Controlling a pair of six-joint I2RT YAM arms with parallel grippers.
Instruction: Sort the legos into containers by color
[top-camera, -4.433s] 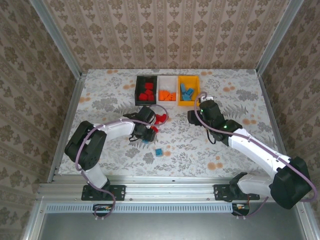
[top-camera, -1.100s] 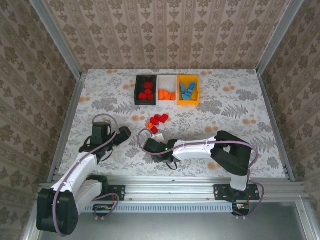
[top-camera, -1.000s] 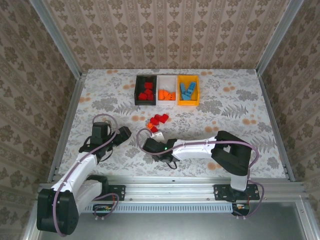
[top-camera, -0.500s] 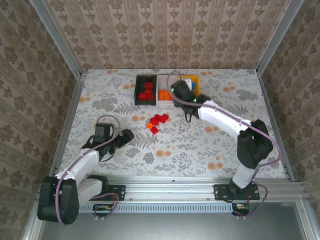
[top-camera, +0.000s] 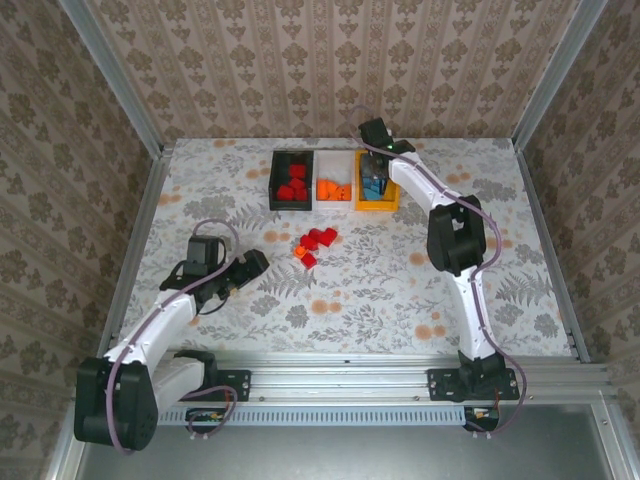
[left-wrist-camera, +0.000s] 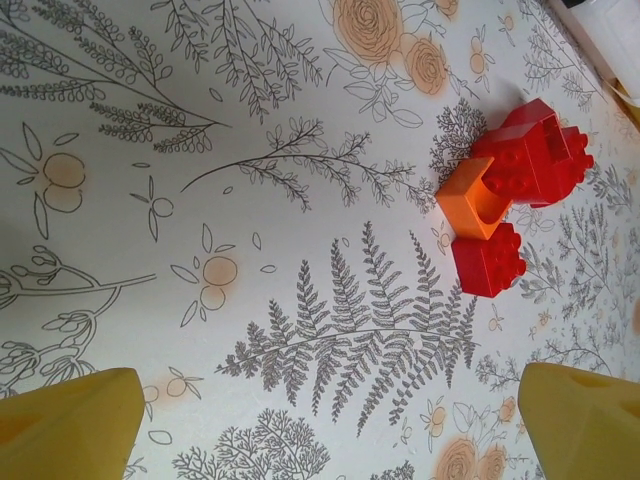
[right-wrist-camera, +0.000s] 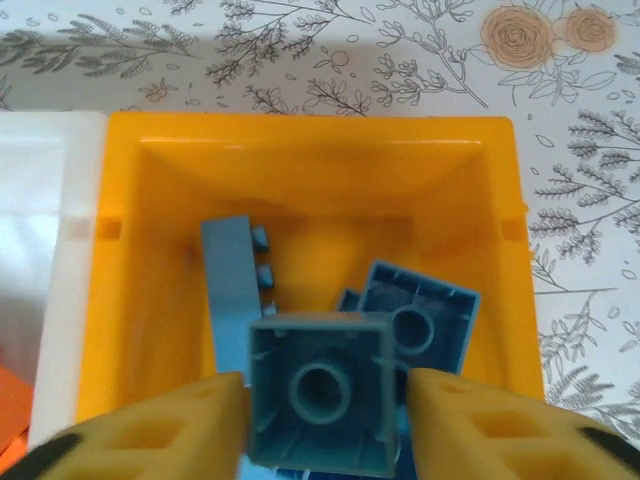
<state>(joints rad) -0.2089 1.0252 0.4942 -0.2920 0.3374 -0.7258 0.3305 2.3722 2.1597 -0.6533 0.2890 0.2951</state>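
Blue brick (right-wrist-camera: 320, 390), just carried up from the top view's lower middle, sits within the right gripper (right-wrist-camera: 322, 415) over the orange-yellow bin (right-wrist-camera: 300, 135), whether still pinched I cannot tell, while the left gripper (left-wrist-camera: 320, 425) gapes wide beside the red and orange legos (left-wrist-camera: 510, 190), seemingly all that remains.

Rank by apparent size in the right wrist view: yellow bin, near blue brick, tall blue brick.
1. yellow bin
2. near blue brick, though closeness may inflate it
3. tall blue brick

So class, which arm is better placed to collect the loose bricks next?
Left. The open left end effector faces the loose bricks; the right end effector is over the orange-yellow bin, a blue brick between its fingers.
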